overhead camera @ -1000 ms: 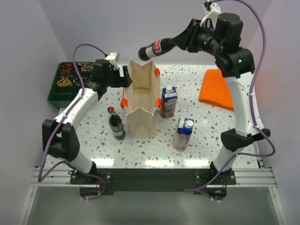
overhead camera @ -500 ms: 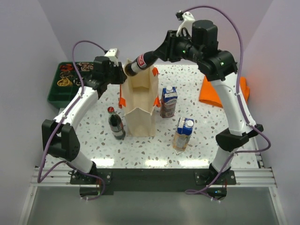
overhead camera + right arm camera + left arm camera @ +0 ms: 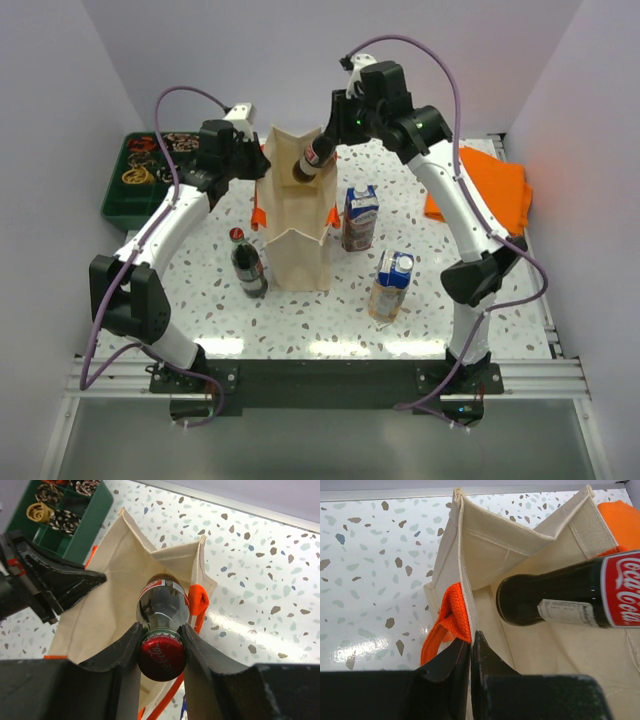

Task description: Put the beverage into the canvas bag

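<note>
My right gripper (image 3: 161, 632) clamps the heavy-looking, slick Coca-Cola bottle (image 3: 162, 602) at its neck; left gripper (image 3: 471, 642) pinches the floppy canvas bag (image 3: 490, 550) rim.

A: What sits at the far left of the bench (image 3: 300, 312)?
B: A dark green tray (image 3: 112, 214), split into compartments, with coiled bands (image 3: 41, 513) in them, some patterned.
A: And on the right?
B: A folded orange cloth (image 3: 505, 190), lying flat near the back.
A: Anything standing?
B: A dark cola bottle (image 3: 247, 266) with a red cap, upright. Also a blue-topped carton (image 3: 360, 216) mid-bench, and a second carton (image 3: 390, 286) nearer the front, apart from it.
</note>
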Controlling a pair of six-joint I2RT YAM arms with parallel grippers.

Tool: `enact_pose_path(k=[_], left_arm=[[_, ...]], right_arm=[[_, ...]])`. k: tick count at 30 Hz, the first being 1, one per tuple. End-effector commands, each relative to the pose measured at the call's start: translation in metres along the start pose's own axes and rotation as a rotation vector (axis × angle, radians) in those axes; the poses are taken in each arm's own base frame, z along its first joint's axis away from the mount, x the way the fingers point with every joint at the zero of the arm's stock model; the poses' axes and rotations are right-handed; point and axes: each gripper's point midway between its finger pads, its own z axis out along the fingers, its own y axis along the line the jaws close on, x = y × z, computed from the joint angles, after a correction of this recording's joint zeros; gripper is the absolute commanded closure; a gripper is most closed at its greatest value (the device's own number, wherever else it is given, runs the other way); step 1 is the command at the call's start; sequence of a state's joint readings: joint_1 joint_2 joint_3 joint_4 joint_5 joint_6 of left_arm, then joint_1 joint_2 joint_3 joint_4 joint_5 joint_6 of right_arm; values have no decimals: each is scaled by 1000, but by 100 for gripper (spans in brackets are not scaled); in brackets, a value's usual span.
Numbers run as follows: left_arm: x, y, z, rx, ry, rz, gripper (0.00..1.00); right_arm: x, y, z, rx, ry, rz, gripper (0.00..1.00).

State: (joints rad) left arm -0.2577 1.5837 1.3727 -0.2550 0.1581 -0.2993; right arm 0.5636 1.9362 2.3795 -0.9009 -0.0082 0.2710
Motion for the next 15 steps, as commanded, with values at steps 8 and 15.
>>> enact_pose_path(k=[8,15], left_arm=[[-29,-25,-5,95,-69,7,100],[-25,-30,1,123,-55,-15,100]], right_arm=[[-67,52,22,-87,-283,-64,100],[-56,52,40,8,-282,-162,100]])
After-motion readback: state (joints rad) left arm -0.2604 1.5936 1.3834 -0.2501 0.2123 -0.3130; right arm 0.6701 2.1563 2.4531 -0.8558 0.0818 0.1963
